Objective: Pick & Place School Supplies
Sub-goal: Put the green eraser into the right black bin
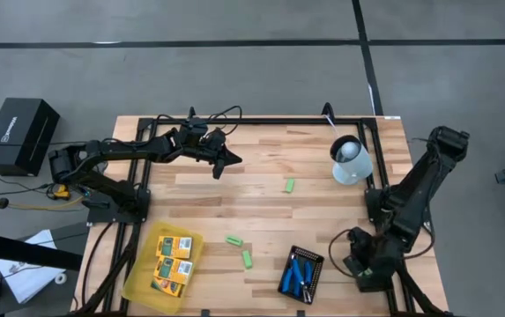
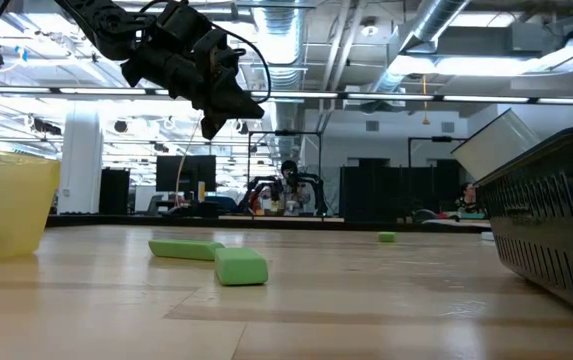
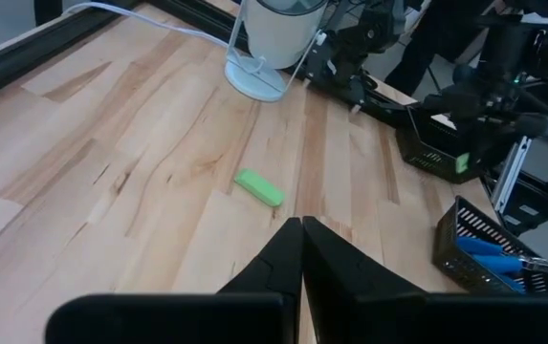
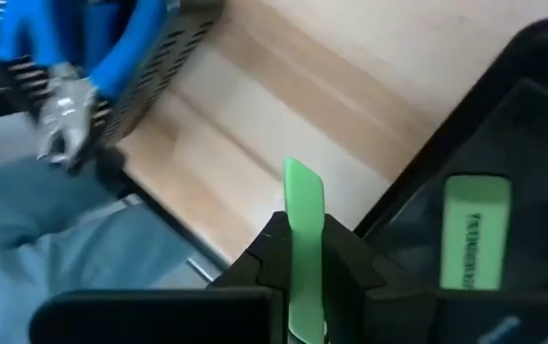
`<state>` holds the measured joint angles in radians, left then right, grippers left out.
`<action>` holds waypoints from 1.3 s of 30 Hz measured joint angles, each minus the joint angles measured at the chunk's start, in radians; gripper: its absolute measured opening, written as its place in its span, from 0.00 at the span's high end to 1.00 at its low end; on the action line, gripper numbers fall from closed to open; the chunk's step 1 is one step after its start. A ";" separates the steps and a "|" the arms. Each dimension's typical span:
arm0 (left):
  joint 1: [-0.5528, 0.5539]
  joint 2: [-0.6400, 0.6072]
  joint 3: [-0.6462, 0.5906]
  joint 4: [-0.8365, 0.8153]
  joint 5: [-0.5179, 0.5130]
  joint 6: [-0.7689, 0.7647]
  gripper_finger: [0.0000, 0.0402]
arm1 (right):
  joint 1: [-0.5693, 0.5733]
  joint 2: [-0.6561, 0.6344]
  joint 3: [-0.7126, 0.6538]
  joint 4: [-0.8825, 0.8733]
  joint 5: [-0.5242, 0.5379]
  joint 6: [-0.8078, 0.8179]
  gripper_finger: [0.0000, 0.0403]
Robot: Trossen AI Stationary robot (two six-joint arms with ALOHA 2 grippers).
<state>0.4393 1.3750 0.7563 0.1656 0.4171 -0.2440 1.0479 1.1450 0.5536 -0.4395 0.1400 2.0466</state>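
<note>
Risk shows first in the high view: the left gripper [image 1: 226,162], clenched on nothing, hangs over the far side of the desk [image 1: 261,202], with 1 green block [image 1: 290,185] ahead of it and 2 more [image 1: 240,249] nearer the yellow tray [image 1: 139,280] holding the packs [image 1: 172,260].

Low view: those 2 blocks [image 2: 216,259] lie close together, below the gripper; a descent could shove one aside.

Left wrist view: with fingers [image 3: 297,250] shut, it would only push the block ahead [image 3: 259,187].

Right wrist view: the right gripper [image 4: 304,250] pinches a green block [image 4: 304,205] edge-on near a black tray [image 4: 522,115]; a poor release may drop it onto the desk.
</note>
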 joint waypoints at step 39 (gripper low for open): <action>0.000 0.000 0.000 0.000 -0.006 -0.024 0.99 | 0.058 0.112 0.050 -0.265 -0.143 0.067 0.85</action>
<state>0.4393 1.3750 0.7563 0.1654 0.4107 -0.2683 1.1057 1.2571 0.6041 -0.7049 -0.0029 2.1139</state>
